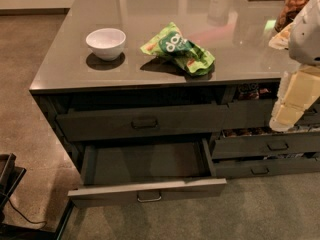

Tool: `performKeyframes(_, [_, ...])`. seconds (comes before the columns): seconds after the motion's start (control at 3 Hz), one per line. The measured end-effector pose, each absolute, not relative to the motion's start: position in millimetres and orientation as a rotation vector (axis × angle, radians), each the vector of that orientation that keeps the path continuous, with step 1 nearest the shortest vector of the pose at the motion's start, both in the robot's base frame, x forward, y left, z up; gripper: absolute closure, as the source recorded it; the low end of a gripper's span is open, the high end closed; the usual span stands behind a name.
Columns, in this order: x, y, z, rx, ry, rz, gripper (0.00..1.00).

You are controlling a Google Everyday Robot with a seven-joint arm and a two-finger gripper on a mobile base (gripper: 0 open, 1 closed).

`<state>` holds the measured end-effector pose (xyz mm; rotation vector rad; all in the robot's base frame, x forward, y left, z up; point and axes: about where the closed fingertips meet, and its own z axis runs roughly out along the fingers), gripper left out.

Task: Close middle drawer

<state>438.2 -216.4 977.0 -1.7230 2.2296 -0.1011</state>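
Note:
The middle drawer (pixel 145 190) is pulled far out from the left side of the grey counter unit. Its medium-height front faces me low in the view, with a small metal loop handle (pixel 149 196) at centre. Its dark tray (pixel 147 161) is bare. Above it, the top drawer (pixel 140 123) stands slightly out. My gripper (pixel 285 119) hangs at the right edge of the view on the pale arm (pixel 307 29). It is in front of the right-hand drawers, well to the right of and above the middle drawer's front, touching nothing I can see.
A white bowl (pixel 106 42) and a green snack bag (pixel 177 49) lie on the countertop (pixel 65 69). A jar (pixel 295 4) stands at the back right. The right-hand drawers (pixel 270 146) hold snacks. A black object (pixel 7 181) stands on the floor at lower left.

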Motion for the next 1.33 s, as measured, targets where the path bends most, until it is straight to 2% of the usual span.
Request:
performKeyframes(0.33, [438.2, -216.4, 977.0, -1.723, 2.23, -0.101, 0.0])
performKeyframes(0.67, [437.1, -215.6, 968.1, -1.721, 2.22, -0.087, 0.15])
performKeyframes(1.33, [426.7, -192.4, 857.3, -1.742, 2.179, 0.038, 0.61])
